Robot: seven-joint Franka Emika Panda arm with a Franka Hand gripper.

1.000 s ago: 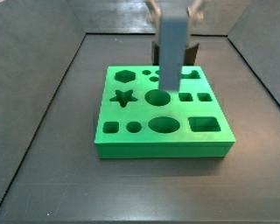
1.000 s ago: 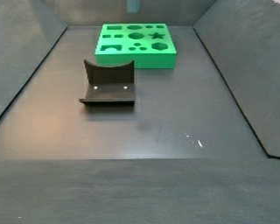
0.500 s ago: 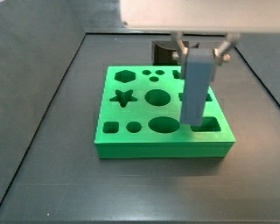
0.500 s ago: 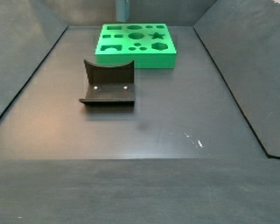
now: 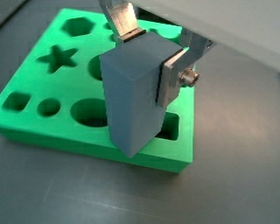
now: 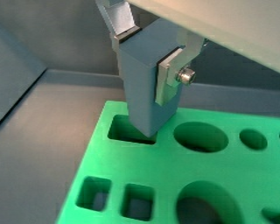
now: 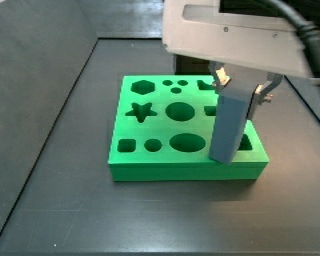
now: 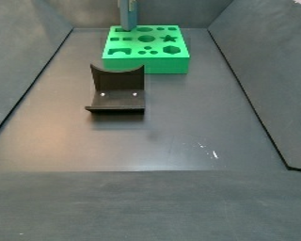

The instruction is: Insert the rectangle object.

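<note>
My gripper (image 7: pixel 240 88) is shut on the rectangle object (image 7: pixel 230 125), a tall slim grey-blue bar held upright. Both wrist views show the bar (image 5: pixel 136 96) (image 6: pixel 149 87) clamped between the silver fingers (image 5: pixel 175 70) (image 6: pixel 171 74). The bar's lower end is right at the rectangular hole (image 6: pixel 122 129) in a corner of the green board (image 7: pixel 149 172). I cannot tell whether it has entered the hole. In a side view only the bar (image 8: pixel 128 13) and the fingertips show above the board (image 8: pixel 179 64), with the rest of the gripper out of frame.
The board has other holes: a star (image 7: pixel 141 111), a hexagon (image 7: pixel 140 85), and several circles and small squares. The dark fixture (image 8: pixel 116 89) stands on the grey floor in front of the board. Raised dark walls border the floor.
My gripper has carried the bar from the board's middle to its near right corner and lowered it. The bar now shows at the top of the side view with the fixture.
</note>
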